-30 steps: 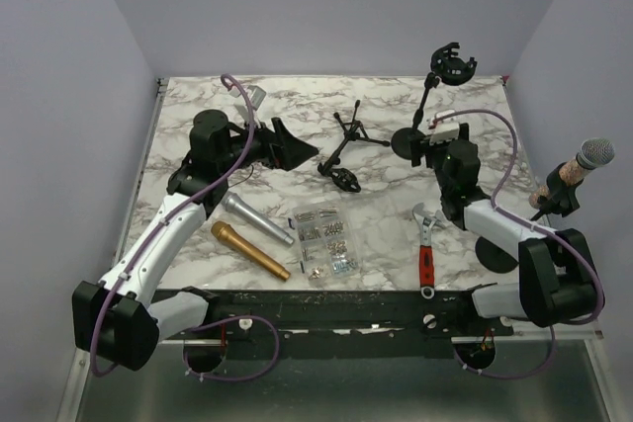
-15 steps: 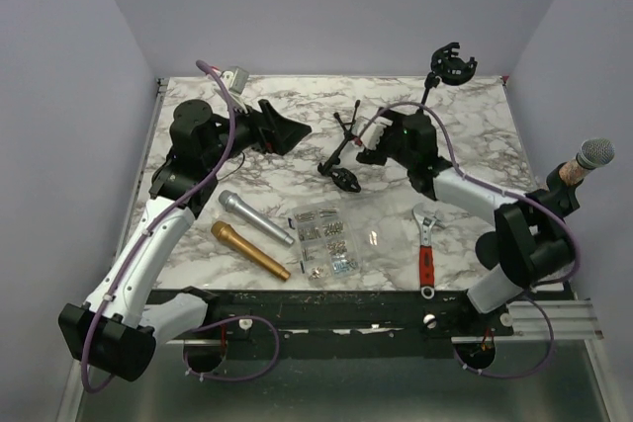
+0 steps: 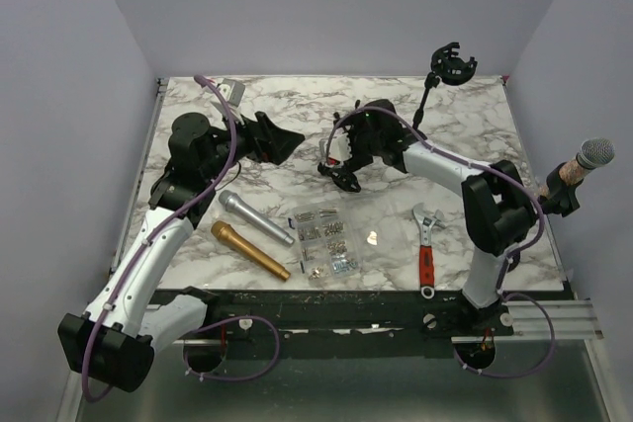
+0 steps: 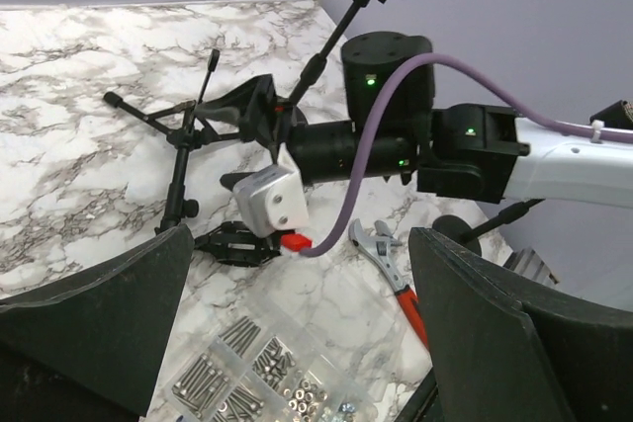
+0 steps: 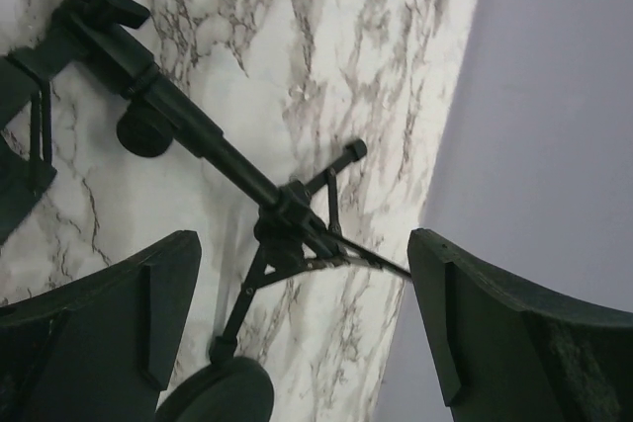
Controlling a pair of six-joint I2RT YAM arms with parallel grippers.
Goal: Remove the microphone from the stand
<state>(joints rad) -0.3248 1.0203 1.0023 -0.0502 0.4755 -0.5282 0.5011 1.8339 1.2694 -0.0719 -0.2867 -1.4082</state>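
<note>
Mic (image 3: 593,153): is sitting tilted in the clip of its stand (image 3: 556,197) at the far right edge of the scene, silver grille pointing up and to the right, well apart from both arms.
Left jaws: are hanging wide apart above the back left of the worktop (image 3: 297,96), gripping nothing; the wrist view is looking out between them towards the right arm.
Left arm (image 3: 163,234): is reaching from the near-left corner up towards the back.
Right jaws: are standing wide apart over a tripod (image 5: 287,210) that is lying flat mid-worktop; its hub and legs are showing in the gap, and whether anything is touching cannot be told.
Right arm (image 3: 445,165): is stretching left across the worktop, away from the mic.
Silver mic (image 3: 255,216): is lying loose near the left arm, just beside a gold mic (image 3: 249,250), both angled alike.
Screw box (image 3: 324,241): is sitting in the near middle, bolts and nuts showing through its clear lid.
Wrench (image 3: 426,249): is lying at the front right, red handle towards the near edge.
Second stand (image 3: 450,61): is standing at the back right, its clip raised against the wall.
</note>
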